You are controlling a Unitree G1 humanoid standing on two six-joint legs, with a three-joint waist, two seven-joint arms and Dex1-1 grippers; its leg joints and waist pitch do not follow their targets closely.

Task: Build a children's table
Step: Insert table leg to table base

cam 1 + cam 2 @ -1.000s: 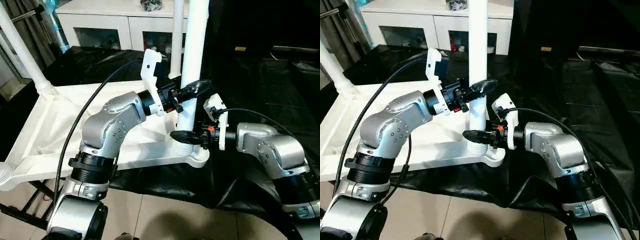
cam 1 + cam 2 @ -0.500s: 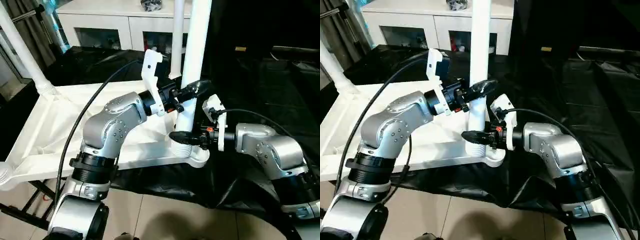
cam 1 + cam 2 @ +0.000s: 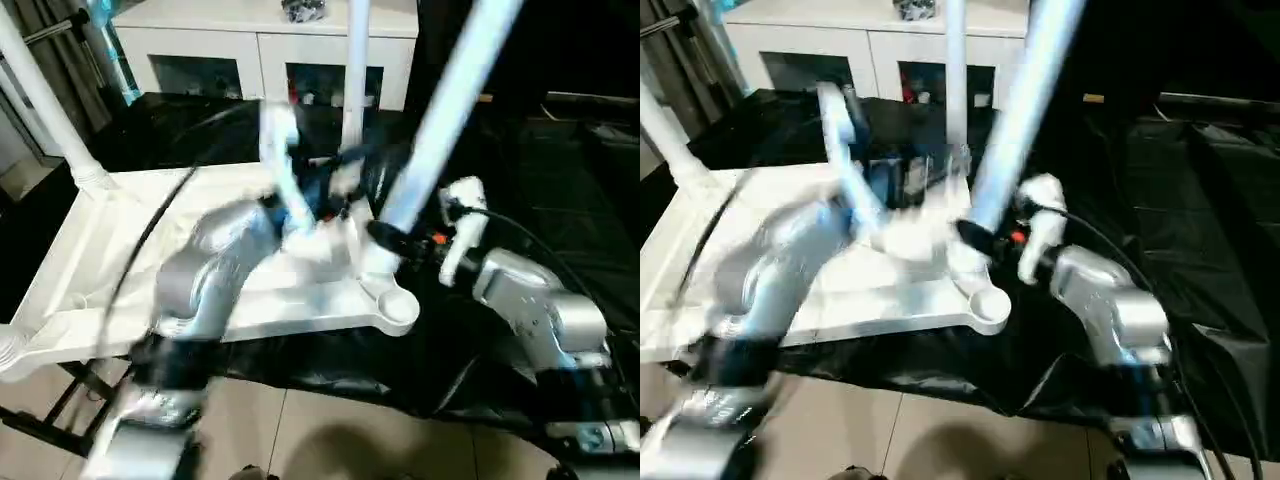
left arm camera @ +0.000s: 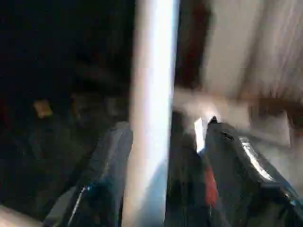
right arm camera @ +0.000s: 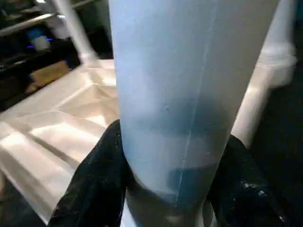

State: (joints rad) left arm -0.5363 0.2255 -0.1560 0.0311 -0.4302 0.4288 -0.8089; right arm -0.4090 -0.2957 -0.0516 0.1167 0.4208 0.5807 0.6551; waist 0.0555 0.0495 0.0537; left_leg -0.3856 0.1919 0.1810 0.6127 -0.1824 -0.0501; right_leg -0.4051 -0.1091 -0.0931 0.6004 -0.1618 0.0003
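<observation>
Leg [image 3: 440,110] tilted over tabletop [image 3: 90,260], right fingers [image 5: 94,184] clamping base

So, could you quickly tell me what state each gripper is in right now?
Left gripper: open, fingers either side of the tilted table leg, not gripping.
Right gripper: shut on the table leg near its base.

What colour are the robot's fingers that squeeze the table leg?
Black. The right gripper's fingers sit either side of the white leg, clearest in the right wrist view.
</observation>
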